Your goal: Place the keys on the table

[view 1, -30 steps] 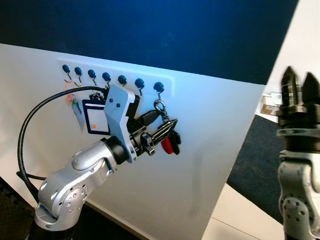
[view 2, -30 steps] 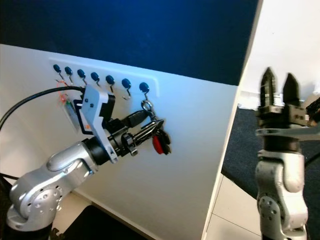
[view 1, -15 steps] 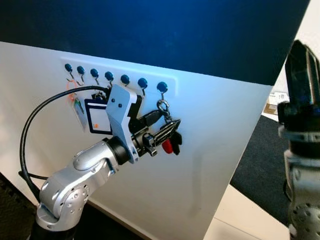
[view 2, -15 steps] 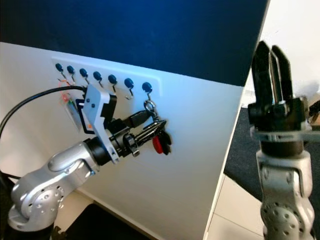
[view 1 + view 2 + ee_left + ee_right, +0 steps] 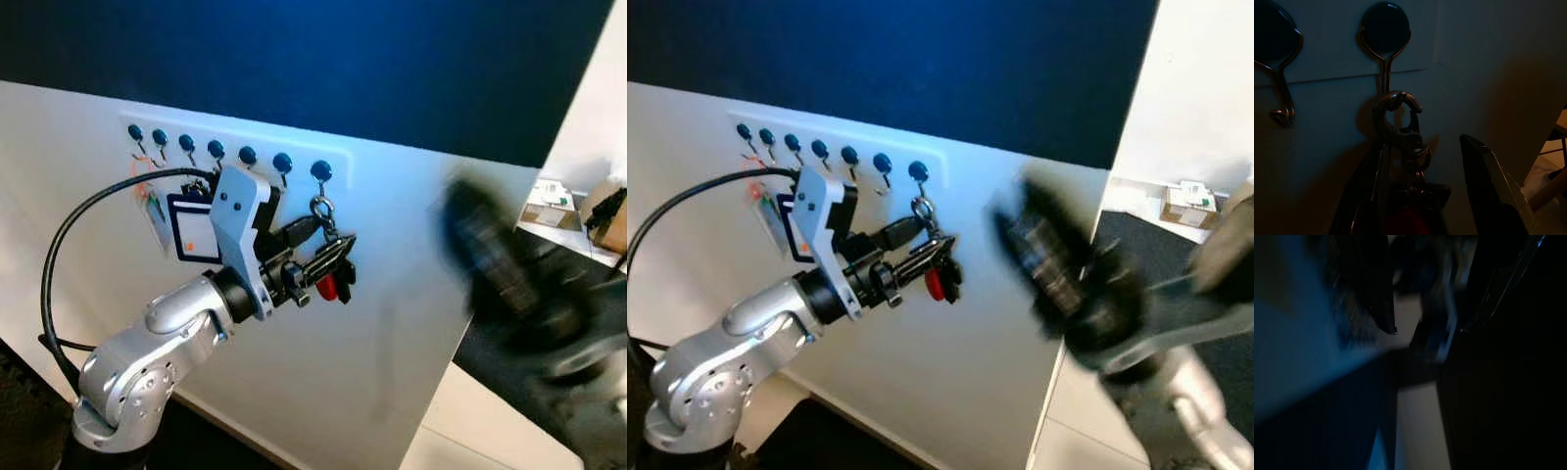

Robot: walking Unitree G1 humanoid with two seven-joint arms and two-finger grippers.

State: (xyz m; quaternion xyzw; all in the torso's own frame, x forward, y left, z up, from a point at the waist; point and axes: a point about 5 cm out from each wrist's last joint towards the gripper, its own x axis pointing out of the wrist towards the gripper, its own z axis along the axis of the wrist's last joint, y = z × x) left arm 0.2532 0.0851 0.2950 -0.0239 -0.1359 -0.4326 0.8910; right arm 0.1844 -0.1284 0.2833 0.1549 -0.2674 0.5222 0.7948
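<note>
The keys [image 5: 330, 278], a bunch with a red fob, hang by a metal clasp [image 5: 1399, 123] from the rightmost blue hook [image 5: 320, 171] on a white wall panel. My left gripper [image 5: 327, 247] reaches up to them, open, with one black finger on each side of the bunch. In the left wrist view the keys [image 5: 1409, 205] sit between the fingers [image 5: 1488, 186], with a gap on one side. My right gripper [image 5: 495, 264] is a dark motion-blurred shape sweeping in front of the panel's right part. The right wrist view is dark and smeared.
A row of several blue hooks [image 5: 216, 150] runs along the panel. A blue-edged card [image 5: 191, 231] and an orange-tagged bunch [image 5: 145, 196] hang on the left ones. A black cable [image 5: 59, 264] loops from my left arm. Dark carpet and cardboard boxes [image 5: 549, 201] lie to the right.
My right arm, upright at the right edge before, has swung down and left across the view and is now blurred. The left gripper stays at the keys.
</note>
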